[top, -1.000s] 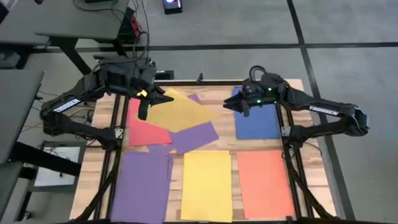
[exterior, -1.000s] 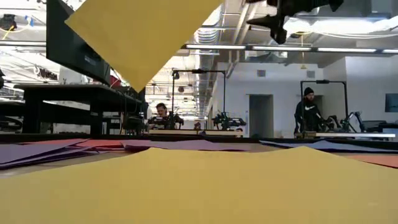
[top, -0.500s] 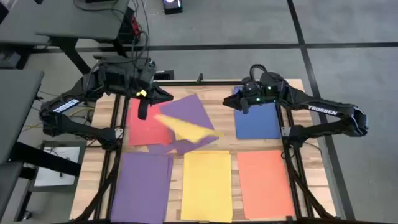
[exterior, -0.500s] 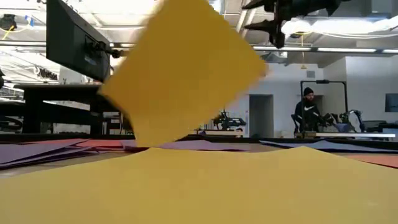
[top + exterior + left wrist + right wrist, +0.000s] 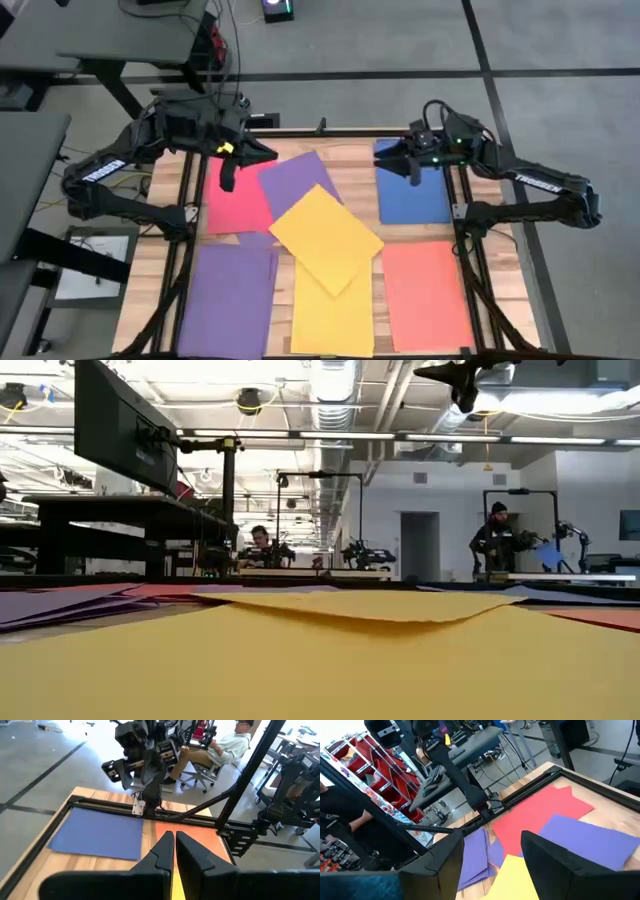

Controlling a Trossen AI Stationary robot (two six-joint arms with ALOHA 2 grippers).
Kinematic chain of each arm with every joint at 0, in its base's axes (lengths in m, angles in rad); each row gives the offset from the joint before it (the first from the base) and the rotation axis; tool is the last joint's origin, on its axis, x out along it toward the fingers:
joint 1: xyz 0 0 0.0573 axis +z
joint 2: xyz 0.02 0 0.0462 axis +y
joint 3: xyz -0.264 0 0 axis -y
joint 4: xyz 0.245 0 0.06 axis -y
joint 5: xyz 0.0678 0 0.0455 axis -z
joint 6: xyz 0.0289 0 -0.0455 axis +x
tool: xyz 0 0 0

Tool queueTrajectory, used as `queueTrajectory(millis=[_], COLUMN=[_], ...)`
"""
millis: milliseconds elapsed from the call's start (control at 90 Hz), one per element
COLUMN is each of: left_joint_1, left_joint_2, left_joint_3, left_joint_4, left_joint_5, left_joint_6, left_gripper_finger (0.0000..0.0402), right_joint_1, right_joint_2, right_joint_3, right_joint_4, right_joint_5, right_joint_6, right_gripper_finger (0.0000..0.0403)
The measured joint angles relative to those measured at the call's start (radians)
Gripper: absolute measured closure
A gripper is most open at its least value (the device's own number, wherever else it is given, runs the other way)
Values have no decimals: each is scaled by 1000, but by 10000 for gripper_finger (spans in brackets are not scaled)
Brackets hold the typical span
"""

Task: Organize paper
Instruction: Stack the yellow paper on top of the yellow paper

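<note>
The paper lies on the wooden table in separate places: red (image 5: 235,205), a loose purple sheet (image 5: 297,178), blue (image 5: 415,192), an orange pile (image 5: 425,292), a purple pile (image 5: 232,300) and a yellow pile (image 5: 335,320). One loose yellow sheet (image 5: 325,238) lies flat and skewed, overlapping the purple sheet and the yellow pile. My left gripper (image 5: 228,172) hovers above the red sheet, its fingers (image 5: 165,845) together with nothing between them. My right gripper (image 5: 492,850) hangs open above the blue sheet's far left corner, touching nothing.
A dark metal frame (image 5: 185,215) runs along the table's left, right and far sides. Other desks and floor lie beyond the far edge. In the low view, people (image 5: 495,545) sit and stand at benches far behind the table.
The yellow sheet that hung in the air at my left gripper has come free, fluttered down toward the near edge and settled flat and skewed on the purple sheet and the yellow pile. My right gripper has moved a little toward the table's right edge.
</note>
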Motion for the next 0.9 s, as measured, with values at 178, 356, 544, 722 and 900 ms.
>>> queueTrajectory(millis=[178, 356, 544, 722, 900], left_joint_1=[0, -18, -91, -173, -225], left_joint_2=[12, 49, 84, 100, 109], left_joint_3=[0, -68, -293, -539, -699], left_joint_4=[-75, -208, -180, 47, 292], left_joint_5=[1, 0, -41, -108, -175], left_joint_6=[-27, -154, -280, -440, -568], left_gripper_finger=[401, 402, 401, 402, 402], right_joint_1=[9, 15, 64, 59, 37], right_joint_2=[5, 63, 224, 400, 587], right_joint_3=[0, 0, -58, -135, -151], right_joint_4=[-99, -226, -461, -404, -208], right_joint_5=[-8, -11, -7, -7, -35], right_joint_6=[110, 211, 173, 97, 78], right_gripper_finger=[216, 216, 216, 216, 216])
